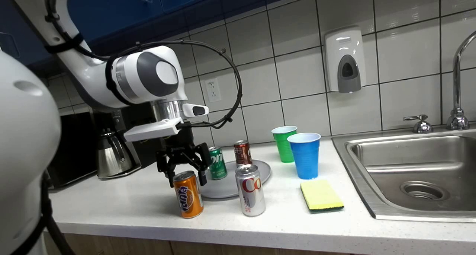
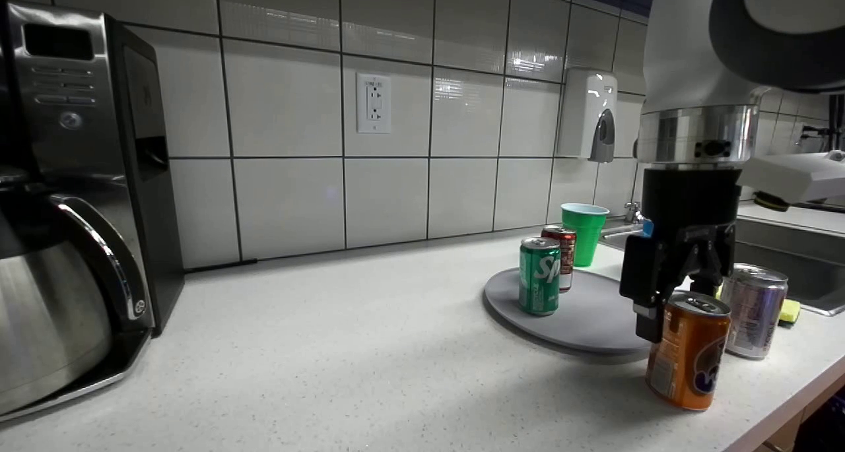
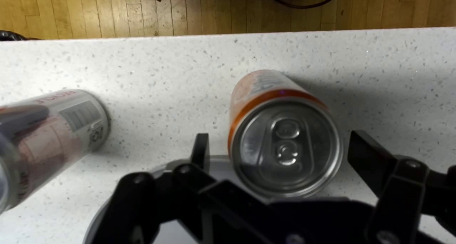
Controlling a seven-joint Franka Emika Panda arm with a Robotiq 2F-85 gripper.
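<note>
- The hand (image 3: 279, 149) was released, its two fingers spread well apart, one on each side of the top of an orange soda can (image 1: 189, 195).
- In the wrist view a strip of the surface (image 3: 160, 76) showed between the can and one finger; the other finger sat just beside the rim.
- The orange soda can stood upright on the surface, between a grey plate (image 2: 594, 323) and the front edge, apart from the plate.
- A silver can (image 1: 251, 191) with red lettering stood upright near it, on the side toward the sink (image 1: 361, 180).
- On the plate stood two more upright cans: a green can (image 2: 539, 277) and, near it, a dark red can (image 1: 243, 152).
- Farther along, a green cup (image 1: 283, 147) and a blue cup (image 1: 305, 158) stood mouth up, the blue one partly hiding the green in an exterior view.
- A yellow sponge (image 1: 321, 193) with a dark underside lay flat between the blue cup and the front edge, near the sink.
- A white soap dispenser (image 1: 345, 59) and an outlet (image 2: 373, 103) were fixed to the tiled wall (image 1: 297, 69); a coffee maker (image 2: 72, 148) stood past the plate, on the side away from the sink.
</note>
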